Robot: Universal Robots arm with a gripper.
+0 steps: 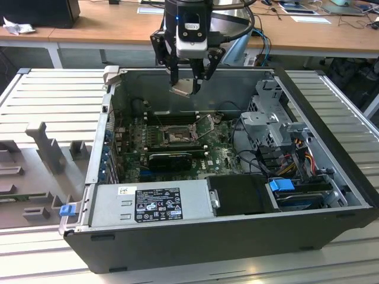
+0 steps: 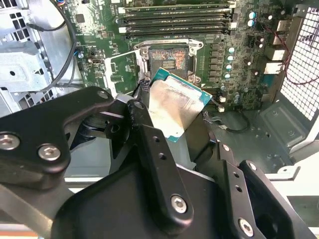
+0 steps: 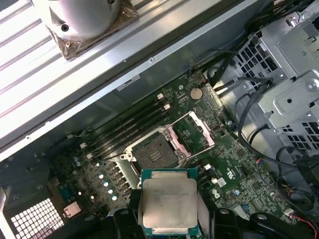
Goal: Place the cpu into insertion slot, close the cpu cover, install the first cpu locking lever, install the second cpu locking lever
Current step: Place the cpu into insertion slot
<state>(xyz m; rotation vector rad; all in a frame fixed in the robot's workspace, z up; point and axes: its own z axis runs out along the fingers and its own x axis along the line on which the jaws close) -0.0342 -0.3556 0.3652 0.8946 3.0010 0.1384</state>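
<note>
My gripper (image 1: 188, 78) hangs above the open computer case, shut on the cpu (image 1: 182, 89), a silvery square chip with a green edge. The chip sits tilted between the black fingers (image 2: 149, 144) in the second wrist view, its metal face (image 2: 174, 107) showing. In the first wrist view the cpu (image 3: 168, 201) lies just short of the insertion slot (image 3: 155, 149). The slot (image 1: 176, 138) on the motherboard is bare, its dark pin field (image 2: 167, 59) exposed. The cpu cover (image 3: 192, 132) is swung open beside the slot (image 2: 122, 69), and stands up at its side in the exterior view (image 1: 207, 123).
Memory slots (image 2: 174, 20) run just beyond the socket. More memory slots lie on its near side. A power supply (image 1: 154, 201) fills the case front. A metal drive cage (image 1: 272, 118) with cables stands on the exterior view's right. A grey fixture (image 1: 41, 148) sits outside the case.
</note>
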